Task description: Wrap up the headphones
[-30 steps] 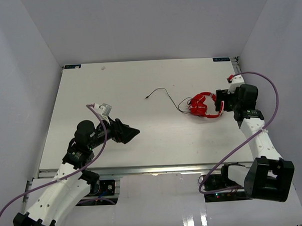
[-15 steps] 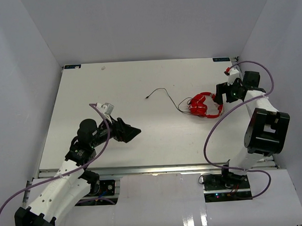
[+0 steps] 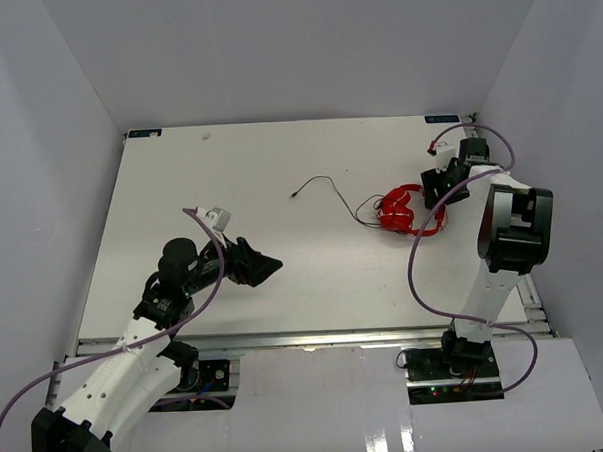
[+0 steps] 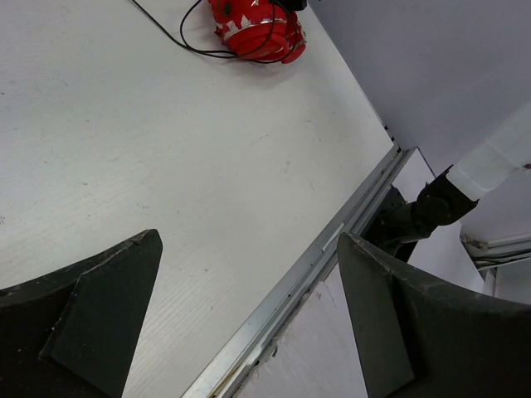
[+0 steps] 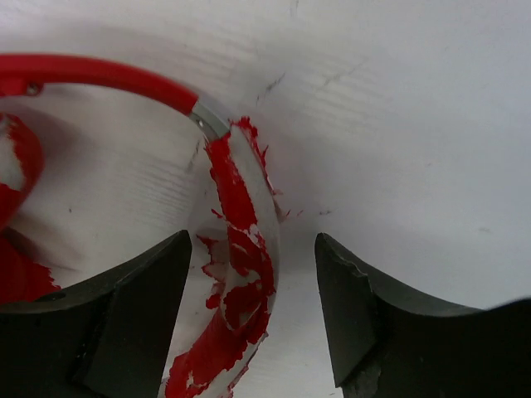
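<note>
The red headphones point(image 3: 405, 212) lie on the white table at the right, their thin black cord point(image 3: 325, 185) trailing left. My right gripper point(image 3: 436, 192) is open just right of them; in the right wrist view its gripper point(image 5: 253, 290) straddles the worn red-and-white headband point(image 5: 241, 274), neither finger touching it. My left gripper point(image 3: 268, 265) is open and empty at the table's left middle, far from the headphones. They show at the top of the left wrist view point(image 4: 257, 29), with that gripper point(image 4: 249, 315) open above the bare table.
The table's metal front rail point(image 4: 332, 249) runs under my left gripper. White walls enclose the table on three sides. A purple cable point(image 3: 424, 271) loops beside the right arm.
</note>
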`<state>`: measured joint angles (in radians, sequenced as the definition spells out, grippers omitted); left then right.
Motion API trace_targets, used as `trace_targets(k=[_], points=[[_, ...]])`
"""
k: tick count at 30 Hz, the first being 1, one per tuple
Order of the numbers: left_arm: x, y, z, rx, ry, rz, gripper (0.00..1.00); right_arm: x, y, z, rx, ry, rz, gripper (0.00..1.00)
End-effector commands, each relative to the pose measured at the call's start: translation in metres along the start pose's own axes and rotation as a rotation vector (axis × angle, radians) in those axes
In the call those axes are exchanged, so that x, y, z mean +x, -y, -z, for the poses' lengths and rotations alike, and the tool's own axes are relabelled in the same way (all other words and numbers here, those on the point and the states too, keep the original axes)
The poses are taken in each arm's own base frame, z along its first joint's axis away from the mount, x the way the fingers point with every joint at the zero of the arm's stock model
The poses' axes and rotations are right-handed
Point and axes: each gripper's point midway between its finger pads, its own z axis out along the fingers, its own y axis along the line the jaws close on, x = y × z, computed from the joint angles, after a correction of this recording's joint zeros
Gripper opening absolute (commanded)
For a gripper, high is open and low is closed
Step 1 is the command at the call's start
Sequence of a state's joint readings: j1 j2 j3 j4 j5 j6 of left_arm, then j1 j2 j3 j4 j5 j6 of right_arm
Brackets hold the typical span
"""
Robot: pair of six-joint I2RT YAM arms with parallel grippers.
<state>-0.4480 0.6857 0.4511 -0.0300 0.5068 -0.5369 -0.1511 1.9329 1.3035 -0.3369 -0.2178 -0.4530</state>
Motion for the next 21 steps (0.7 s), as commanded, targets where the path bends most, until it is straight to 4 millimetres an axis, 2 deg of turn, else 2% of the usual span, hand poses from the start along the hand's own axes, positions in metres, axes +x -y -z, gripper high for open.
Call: trace_targets(k=[1, 7, 12, 13, 15, 16, 17, 18, 19, 20, 21], points=[[-0.003, 0.005, -0.001, 0.024, 0.005, -0.029, 0.98, 0.019, 0.006, -0.004, 0.008, -0.079, 0.026, 0.63], [-0.004, 0.006, -0.001, 0.026, 0.007, -0.026, 0.98, 0.042, 0.006, -0.013, 0.007, -0.146, 0.065, 0.43], [-0.005, 0.008, -0.001, 0.034, 0.006, -0.007, 0.98, 0.048, -0.002, -0.014, -0.019, -0.143, 0.058, 0.09], [-0.007, 0.009, -0.002, 0.041, 0.013, -0.006, 0.98, 0.044, -0.006, -0.011, -0.034, -0.123, 0.053, 0.08], [-0.007, 0.007, -0.007, 0.042, 0.01, 0.009, 0.98, 0.035, -0.018, 0.0, -0.066, -0.074, 0.007, 0.08], [-0.009, 0.004, -0.01, 0.025, 0.015, 0.017, 0.98, 0.019, -0.025, 0.022, -0.062, -0.007, -0.006, 0.08], [-0.013, 0.0, -0.012, 0.004, 0.025, 0.02, 0.98, 0.015, -0.034, 0.035, -0.068, 0.037, -0.014, 0.08], [-0.018, -0.003, -0.013, -0.018, 0.04, 0.017, 0.98, 0.021, -0.046, 0.039, -0.079, 0.056, -0.019, 0.08], [-0.021, -0.004, -0.015, -0.018, 0.044, 0.004, 0.98, 0.018, -0.053, 0.053, -0.061, 0.094, -0.03, 0.08], [-0.025, -0.004, -0.02, -0.009, 0.051, -0.02, 0.98, 0.005, -0.063, 0.078, -0.036, 0.173, -0.004, 0.08], [-0.028, -0.001, -0.024, 0.01, 0.052, -0.039, 0.98, 0.0, -0.072, 0.094, -0.023, 0.221, 0.014, 0.08]])
